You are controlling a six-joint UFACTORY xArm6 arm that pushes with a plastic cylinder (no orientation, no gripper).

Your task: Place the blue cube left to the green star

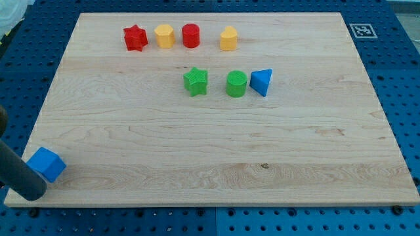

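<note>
The blue cube (46, 164) sits near the board's bottom-left corner. The green star (195, 81) lies above the board's middle, far up and to the right of the cube. My rod comes in from the view's left edge, and my tip (31, 194) rests just below and left of the blue cube, touching or almost touching it.
A green cylinder (236, 84) and a blue triangle (261, 82) lie right of the green star. Along the top stand a red star (135, 38), a yellow hexagon (164, 35), a red cylinder (191, 35) and a yellow block (228, 39). The wooden board (216, 151) ends close below the tip.
</note>
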